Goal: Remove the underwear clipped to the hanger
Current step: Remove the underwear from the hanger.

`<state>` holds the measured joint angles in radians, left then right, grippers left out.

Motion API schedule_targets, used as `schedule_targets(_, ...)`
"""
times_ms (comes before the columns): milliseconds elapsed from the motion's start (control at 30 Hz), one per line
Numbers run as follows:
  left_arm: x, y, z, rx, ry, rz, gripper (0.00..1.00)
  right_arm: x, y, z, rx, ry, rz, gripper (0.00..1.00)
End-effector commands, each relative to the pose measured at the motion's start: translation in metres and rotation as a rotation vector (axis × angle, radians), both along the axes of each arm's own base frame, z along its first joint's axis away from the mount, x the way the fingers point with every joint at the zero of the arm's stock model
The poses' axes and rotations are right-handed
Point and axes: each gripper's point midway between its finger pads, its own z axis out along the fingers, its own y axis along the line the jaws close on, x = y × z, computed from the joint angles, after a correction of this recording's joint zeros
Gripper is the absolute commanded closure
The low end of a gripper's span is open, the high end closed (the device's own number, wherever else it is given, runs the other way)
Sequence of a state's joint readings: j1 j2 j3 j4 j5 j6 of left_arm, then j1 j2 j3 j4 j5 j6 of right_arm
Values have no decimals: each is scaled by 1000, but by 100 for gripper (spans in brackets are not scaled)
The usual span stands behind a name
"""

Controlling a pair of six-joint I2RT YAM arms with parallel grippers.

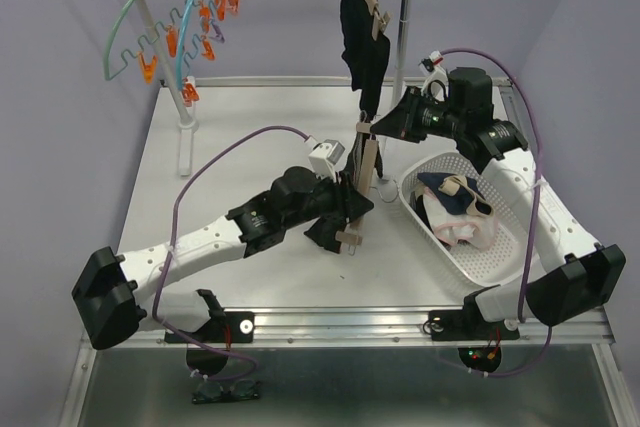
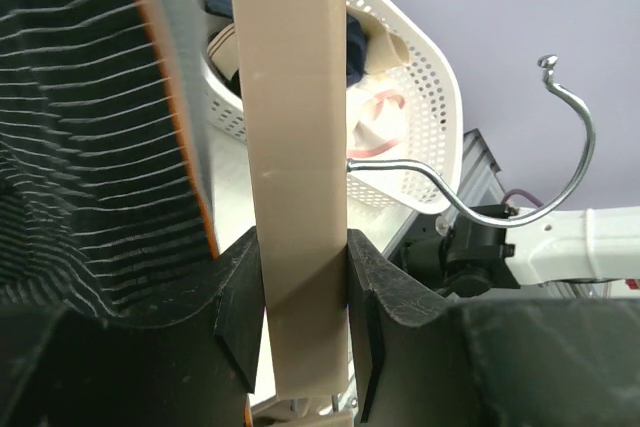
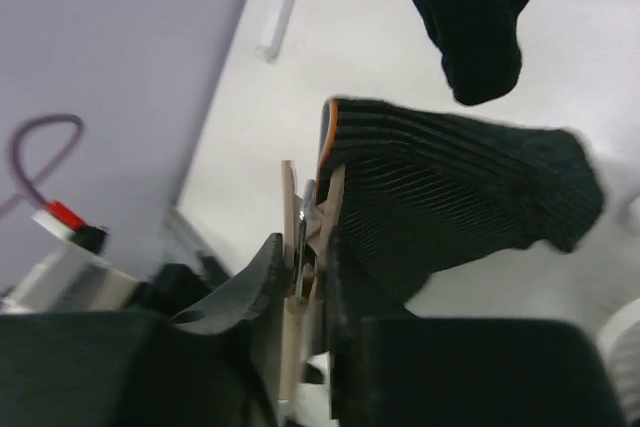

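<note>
- Centrally, over the white table [image 1: 240, 117], the left gripper [image 2: 300, 332] is pressing both fingers tight against the beige hanger bar [image 2: 295, 147]. The bar is standing nearly upright between the two arms.
- A metal hook [image 2: 565, 147] is jutting sideways from the bar just past those fingers, curling out toward the right arm's base.
- The right gripper [image 3: 305, 267] is pinching a beige clip [image 3: 312, 227] on the same bar, its jaws squeezed against the clip's two sides.
- One pair of black ribbed underwear [image 3: 450, 197], trimmed with an orange edge, is hanging from that clip and brushing the hanger's side.
- A second black garment [image 1: 362, 42] is dangling from a separate hanger higher up, its lower hem hanging free above the tabletop and close to a grey upright post [image 1: 405, 7].
- Just right of the hanger, a white perforated basket [image 1: 500, 257] is sitting near the table's right edge, holding a navy piece with a beige waistband [image 1: 452, 190] and a pale pink-white piece [image 1: 470, 232].
- Bare tabletop is stretching left of the hanger toward the far corner. There, well apart from both grippers, teal hangers [image 1: 170, 7] are carrying orange clips [image 1: 205, 22].
</note>
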<state>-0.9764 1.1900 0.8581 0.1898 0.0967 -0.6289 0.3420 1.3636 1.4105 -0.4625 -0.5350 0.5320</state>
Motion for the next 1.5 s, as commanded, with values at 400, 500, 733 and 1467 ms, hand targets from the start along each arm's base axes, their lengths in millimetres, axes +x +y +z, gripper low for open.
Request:
schedule_targets(400, 4, -6, 55, -111, -114, 7, 94, -2, -4, 28, -21, -180, 17, 0)
schedule_targets(500, 4, -4, 55, -112, -115, 13, 94, -4, -11, 35, -41, -225, -8, 0)
schedule_targets(733, 11, 12, 60, -151, -107, 86, 94, -31, -37, 55, -142, -455, 34, 0)
schedule_targets(1467, 69, 48, 126, -623, -13, 469, 96, -121, -19, -19, 40, -293, 473, 0)
